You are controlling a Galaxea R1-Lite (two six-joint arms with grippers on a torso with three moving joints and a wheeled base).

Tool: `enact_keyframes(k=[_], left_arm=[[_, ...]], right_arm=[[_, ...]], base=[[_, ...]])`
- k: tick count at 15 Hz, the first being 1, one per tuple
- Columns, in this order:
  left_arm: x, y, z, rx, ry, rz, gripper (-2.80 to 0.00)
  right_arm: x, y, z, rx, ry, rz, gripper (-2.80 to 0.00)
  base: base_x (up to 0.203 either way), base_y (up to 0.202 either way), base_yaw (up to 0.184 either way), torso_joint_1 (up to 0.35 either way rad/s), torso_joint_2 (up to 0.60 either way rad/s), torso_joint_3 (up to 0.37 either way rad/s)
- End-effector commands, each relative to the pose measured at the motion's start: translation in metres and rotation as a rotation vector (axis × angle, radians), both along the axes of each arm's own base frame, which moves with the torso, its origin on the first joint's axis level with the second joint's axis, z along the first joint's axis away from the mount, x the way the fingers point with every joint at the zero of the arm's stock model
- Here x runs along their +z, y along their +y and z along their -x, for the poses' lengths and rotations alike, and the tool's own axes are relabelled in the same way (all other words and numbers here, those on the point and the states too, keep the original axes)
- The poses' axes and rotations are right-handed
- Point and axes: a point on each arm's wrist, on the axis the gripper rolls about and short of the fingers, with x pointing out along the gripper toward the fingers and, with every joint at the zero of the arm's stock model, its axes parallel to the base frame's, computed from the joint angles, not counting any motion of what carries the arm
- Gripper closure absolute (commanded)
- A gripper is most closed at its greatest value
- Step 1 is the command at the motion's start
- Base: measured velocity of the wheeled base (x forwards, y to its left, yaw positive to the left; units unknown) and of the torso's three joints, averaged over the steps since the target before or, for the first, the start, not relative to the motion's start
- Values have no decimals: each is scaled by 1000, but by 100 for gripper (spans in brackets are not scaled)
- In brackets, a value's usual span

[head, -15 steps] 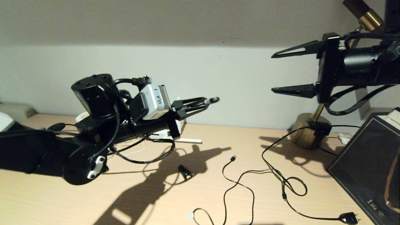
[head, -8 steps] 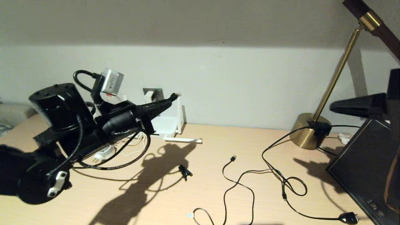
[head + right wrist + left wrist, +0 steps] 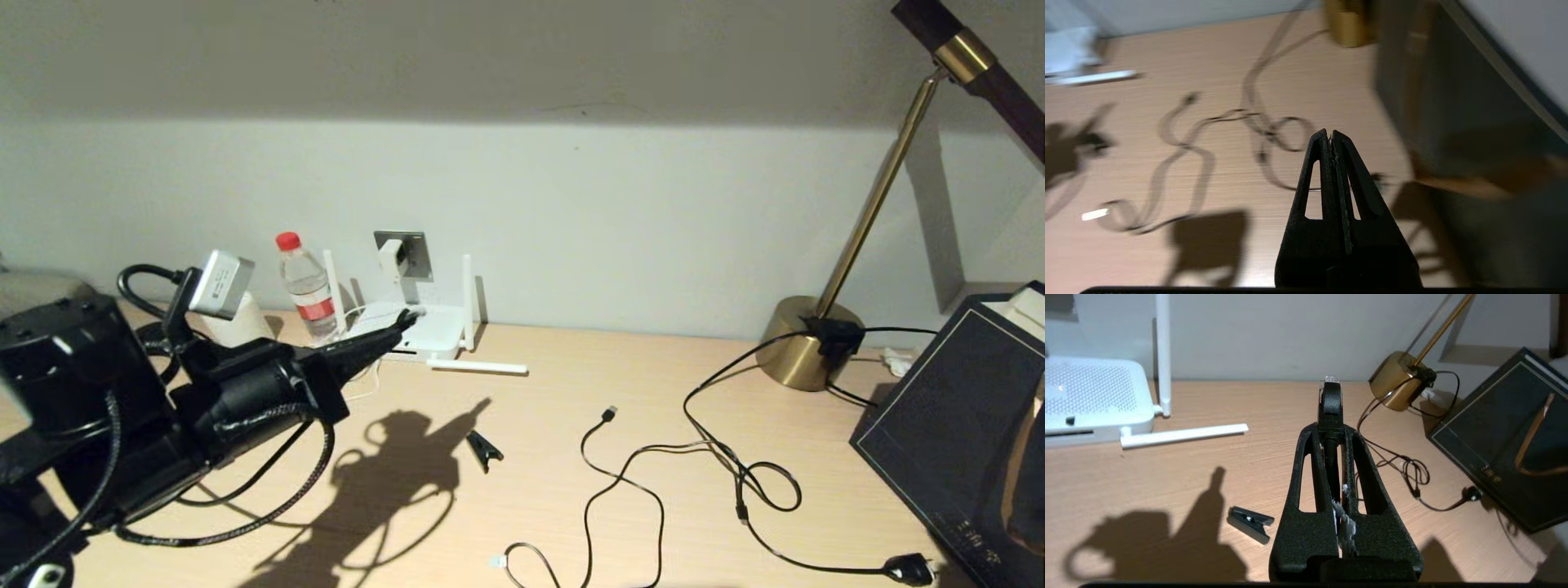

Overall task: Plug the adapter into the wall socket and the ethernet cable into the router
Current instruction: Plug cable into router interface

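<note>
The ethernet cable (image 3: 1330, 401) is clamped by its connector in the left gripper (image 3: 400, 320) near the router (image 3: 424, 331), while the right gripper (image 3: 1329, 136) is seen with its fingers clenched on nothing.

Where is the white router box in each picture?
Head view: the router sits left of middle, by the wall under the wall socket.
Left wrist view: the router fills the upper left corner.
Right wrist view: a blurred white shape at the upper left edge, probably the router.
Shared landmark: the brass lamp base.
</note>
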Motion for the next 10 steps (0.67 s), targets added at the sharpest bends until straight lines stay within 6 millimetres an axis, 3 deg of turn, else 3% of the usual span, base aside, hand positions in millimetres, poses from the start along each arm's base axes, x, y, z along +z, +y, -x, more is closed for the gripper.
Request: enact_keyframes(k=[1,4,7,8,10], left_arm=[[0,1,4,23,27,45,0],[-10,-3,8,68,111,97,0],[-15,1,17,122,122,97,0],[-18,1,18,137,134,91,0],[-28,2,20,158,173,69,0]], right_arm=[[-30,-7,36,-113,-67,66,0],[-71,-6,61,-89,-129,118,0],[-141,-3,64,25,-141,194,0],[-152,-3,65,57,-180,222,0],[-154,-2,65,88,-220,239,0]], base=[[0,0,0,0,0,0],[0,0,0,0,0,0],[0,0,0,0,0,0],[0,0,0,0,0,0],[0,0,0,0,0,0]])
